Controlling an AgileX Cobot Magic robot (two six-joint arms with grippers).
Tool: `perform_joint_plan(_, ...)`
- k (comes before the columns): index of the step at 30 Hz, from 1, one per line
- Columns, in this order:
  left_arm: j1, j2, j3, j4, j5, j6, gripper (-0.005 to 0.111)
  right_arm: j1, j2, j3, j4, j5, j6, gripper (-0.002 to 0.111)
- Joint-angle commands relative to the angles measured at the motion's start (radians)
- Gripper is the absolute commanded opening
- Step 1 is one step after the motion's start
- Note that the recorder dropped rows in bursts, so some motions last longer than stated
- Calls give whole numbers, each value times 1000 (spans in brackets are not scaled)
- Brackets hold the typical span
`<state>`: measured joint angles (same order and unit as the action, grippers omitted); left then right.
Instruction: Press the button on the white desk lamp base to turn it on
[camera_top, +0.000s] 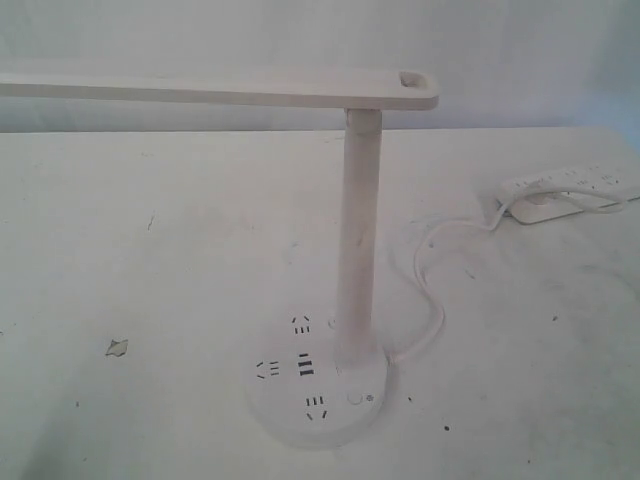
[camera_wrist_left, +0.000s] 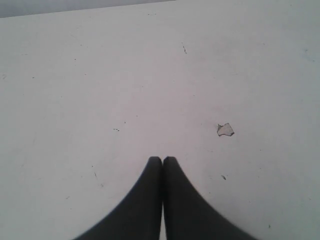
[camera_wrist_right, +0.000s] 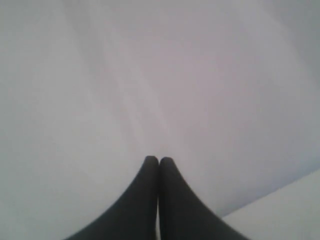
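The white desk lamp (camera_top: 358, 240) stands in the exterior view with its slim column upright and its long flat arm (camera_top: 220, 88) reaching left. Its round white base (camera_top: 320, 385) carries dark socket and USB slots. The tiny ringed button (camera_top: 354, 401) sits near the base's front right, beside a small mark. No arm shows in the exterior view. My left gripper (camera_wrist_left: 162, 159) is shut and empty above bare white table. My right gripper (camera_wrist_right: 159, 160) is shut and empty too, facing a pale blurred surface. The lamp is absent from both wrist views.
A long white power strip (camera_top: 565, 190) lies at the back right, and a white cable (camera_top: 430, 290) curls from it to the lamp base. A small chip in the tabletop (camera_top: 117, 347) lies left of the base and appears as a chip (camera_wrist_left: 225, 130) in the left wrist view.
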<state>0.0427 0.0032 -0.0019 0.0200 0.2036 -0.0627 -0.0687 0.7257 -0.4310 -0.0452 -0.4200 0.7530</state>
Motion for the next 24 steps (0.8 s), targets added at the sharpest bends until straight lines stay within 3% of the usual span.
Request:
perform_joint_plan(1, -8, -3, 2, -4, -2, 0, 0, 19, 130, -8, -336, 11, 414, 0)
perform_joint_plan(6, -8, -3, 2, -4, -2, 0, 0, 54, 304, -8, -745, -99, 795, 0)
perform_joint_plan(10, -8, -3, 2, -4, -2, 0, 0, 69, 450, -8, -978, -234, 961, 0)
perform_joint_plan(18, -8, -3, 2, -4, -2, 0, 0, 69, 597, -8, -1280, -340, 1047, 0)
perform_joint_plan(24, -8, -3, 2, -4, -2, 0, 0, 69, 690, -8, -1344, -437, 1049, 0)
